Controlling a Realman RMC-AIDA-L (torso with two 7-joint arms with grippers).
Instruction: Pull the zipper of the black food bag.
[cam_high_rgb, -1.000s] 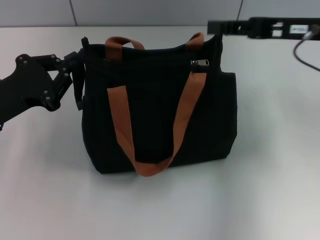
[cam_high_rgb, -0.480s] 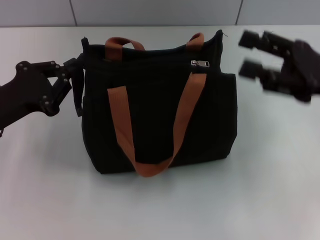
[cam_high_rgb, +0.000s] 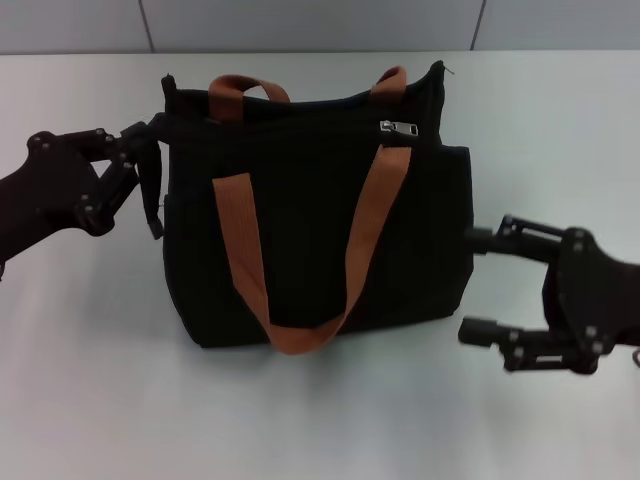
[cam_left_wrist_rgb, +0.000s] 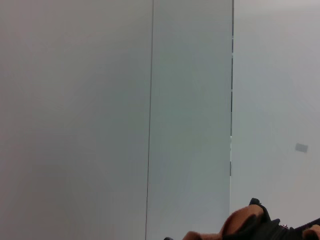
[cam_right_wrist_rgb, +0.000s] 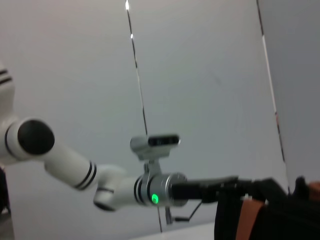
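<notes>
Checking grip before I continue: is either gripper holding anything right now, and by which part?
The left gripper pinches the black food bag at its upper left corner edge. The right gripper is open beside the bag's right side, holding nothing; the zipper is untouched.

The bag (cam_high_rgb: 310, 230) is plain black, with rust-orange straps (cam_high_rgb: 240, 240) and a small silver zipper (cam_high_rgb: 398, 128) near its upper edge. Both grippers beside it are black, the left (cam_high_rgb: 135, 165) and the right (cam_high_rgb: 478, 285), on a pale grey table (cam_high_rgb: 100, 380).
</notes>
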